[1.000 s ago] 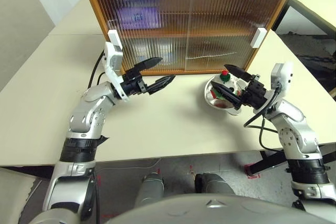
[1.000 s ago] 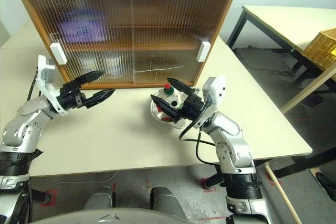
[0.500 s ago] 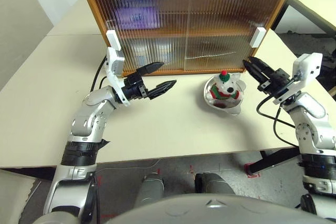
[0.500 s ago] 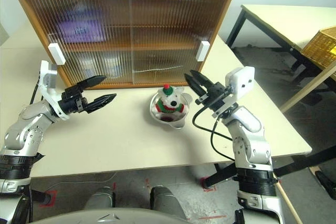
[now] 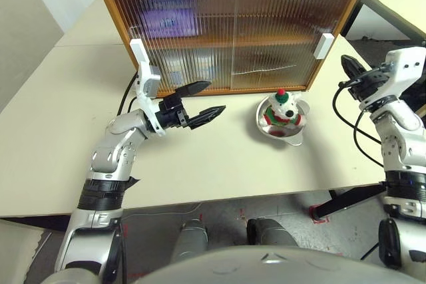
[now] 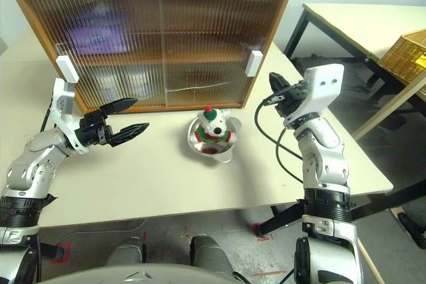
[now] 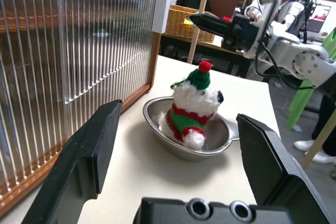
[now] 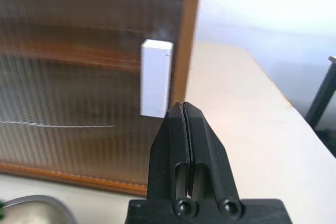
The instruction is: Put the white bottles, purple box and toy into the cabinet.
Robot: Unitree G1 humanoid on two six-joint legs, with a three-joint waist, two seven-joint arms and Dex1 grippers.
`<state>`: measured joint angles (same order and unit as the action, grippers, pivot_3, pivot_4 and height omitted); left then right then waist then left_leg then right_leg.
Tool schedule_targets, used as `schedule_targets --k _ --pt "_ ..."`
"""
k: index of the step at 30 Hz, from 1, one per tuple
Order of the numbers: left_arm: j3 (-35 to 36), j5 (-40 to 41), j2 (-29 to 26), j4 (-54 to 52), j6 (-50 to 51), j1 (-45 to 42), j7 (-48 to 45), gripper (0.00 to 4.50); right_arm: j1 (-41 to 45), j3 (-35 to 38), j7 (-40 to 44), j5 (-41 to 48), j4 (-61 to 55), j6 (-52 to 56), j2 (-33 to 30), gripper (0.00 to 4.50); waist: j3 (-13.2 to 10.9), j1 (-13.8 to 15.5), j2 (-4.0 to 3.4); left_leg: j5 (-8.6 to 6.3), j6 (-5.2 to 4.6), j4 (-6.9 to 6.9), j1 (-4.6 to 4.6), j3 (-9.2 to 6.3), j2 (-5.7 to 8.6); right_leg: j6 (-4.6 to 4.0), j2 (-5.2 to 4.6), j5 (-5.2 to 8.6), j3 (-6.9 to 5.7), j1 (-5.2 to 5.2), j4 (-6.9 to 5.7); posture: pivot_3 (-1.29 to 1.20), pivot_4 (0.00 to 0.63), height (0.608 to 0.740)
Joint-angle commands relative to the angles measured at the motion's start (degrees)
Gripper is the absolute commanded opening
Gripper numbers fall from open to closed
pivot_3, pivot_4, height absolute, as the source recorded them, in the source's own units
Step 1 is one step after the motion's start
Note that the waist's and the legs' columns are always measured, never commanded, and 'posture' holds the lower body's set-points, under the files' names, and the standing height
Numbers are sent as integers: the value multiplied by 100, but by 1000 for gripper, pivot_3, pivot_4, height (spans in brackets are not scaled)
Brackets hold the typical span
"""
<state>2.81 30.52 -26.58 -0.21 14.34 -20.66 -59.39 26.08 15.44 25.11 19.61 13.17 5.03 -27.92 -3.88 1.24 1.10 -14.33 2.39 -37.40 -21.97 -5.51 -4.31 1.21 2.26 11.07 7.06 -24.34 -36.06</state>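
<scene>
The toy (image 5: pixel 282 108) sits in a steel bowl (image 5: pixel 293 132). Left gripper (image 5: pixel 204 100) at nine o'clock has jaws apart; right gripper (image 5: pixel 351 68), at two o'clock, jaws together.

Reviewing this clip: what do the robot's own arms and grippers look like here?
Both arms are silver-grey metal with black bands near the upper segments and loose black cables. Each wrist carries a white block-shaped camera housing. The left gripper and right gripper each have two black, tapered, pointed fingers.
</scene>
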Motion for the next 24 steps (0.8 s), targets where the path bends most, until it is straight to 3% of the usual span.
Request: schedule_targets --k 1,10,24 --pt "-116 -124 -61 -51 -84 56 -89 4500 228 -26 -27 -205 487 -100 -59 49 0 0 -1 1 -1 2 0 0 0 0 0 0 0 -1 0 43 79 740" --pt "-143 -235 -91 -60 -262 89 -123 4500 909 -4 -64 -381 1650 -584 7 49 2 2 -3 4 -6 14 1 -1 -1 0 -1 -1 2 -8 -4 48 77 740" --pt "-149 -218 -51 -193 -271 156 31 4500 1332 -125 3 -549 2528 -1073 290 49 2 7 -4 4 -7 15 2 -6 -8 -11 -3 -8 3 -13 -7 61 78 740"
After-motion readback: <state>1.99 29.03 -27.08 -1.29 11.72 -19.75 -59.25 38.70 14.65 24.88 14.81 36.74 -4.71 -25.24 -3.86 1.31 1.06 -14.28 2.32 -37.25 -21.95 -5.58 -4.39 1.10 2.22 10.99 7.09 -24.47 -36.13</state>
